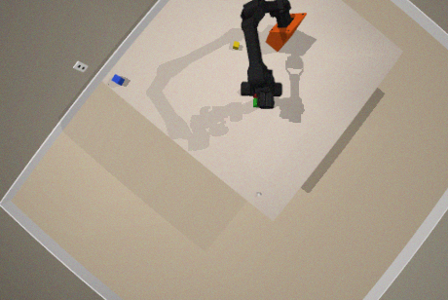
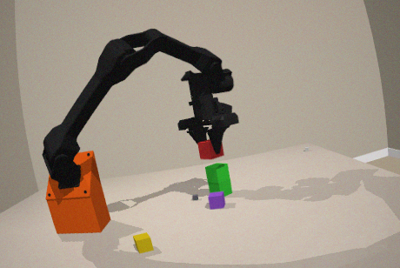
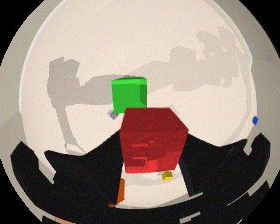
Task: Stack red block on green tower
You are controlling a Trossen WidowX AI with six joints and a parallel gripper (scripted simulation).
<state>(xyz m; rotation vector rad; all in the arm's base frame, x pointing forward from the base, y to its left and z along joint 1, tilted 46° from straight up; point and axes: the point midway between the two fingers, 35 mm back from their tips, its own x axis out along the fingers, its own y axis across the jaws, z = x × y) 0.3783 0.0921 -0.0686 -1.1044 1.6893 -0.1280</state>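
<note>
Above the middle of the pale counter, the gripper (image 2: 210, 137) clamps the red block (image 2: 210, 150) in the air, just over the green tower (image 2: 218, 177), not touching it. No writing or labels readable on either block.

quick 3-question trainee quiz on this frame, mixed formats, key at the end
1. True or false: the pincer is shut on the small red cube.
2. Multiple choice. Where is the red cube relative to the tall green block tower? A) resting on its top B) held in the air above it, not touching C) lying on the table beside it
3. Fill in: the small cube on the table right in front of the green tower in the exterior view is coloured ____.

Key: 1 true; 2 B; 3 purple
</note>
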